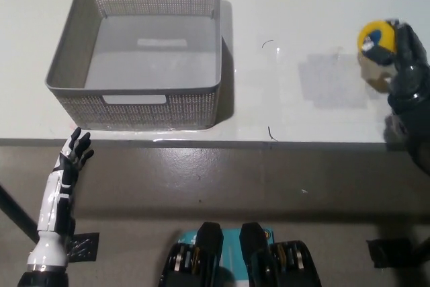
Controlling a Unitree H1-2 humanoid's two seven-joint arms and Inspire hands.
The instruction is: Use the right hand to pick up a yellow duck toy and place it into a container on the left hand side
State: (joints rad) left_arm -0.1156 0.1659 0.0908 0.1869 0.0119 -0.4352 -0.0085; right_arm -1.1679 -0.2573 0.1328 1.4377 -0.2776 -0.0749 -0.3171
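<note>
A yellow duck toy (pixel 373 37) with a dark patch sits in my black right hand (pixel 402 62) at the right edge of the head view, lifted a little above the white table (pixel 295 25); a soft shadow lies on the table below and left of it. The hand's fingers curl around the toy's right side. An empty grey mesh basket (pixel 87 99) stands at the table's left. My white left hand (pixel 72 156) hangs below the table's front edge at lower left, fingers spread and holding nothing.
The table's front edge (pixel 201 142) runs across the picture, with grey floor below it. Two small dark marks (pixel 269 44) lie on the table between basket and toy. A black patch (pixel 84 245) lies on the floor by my left arm.
</note>
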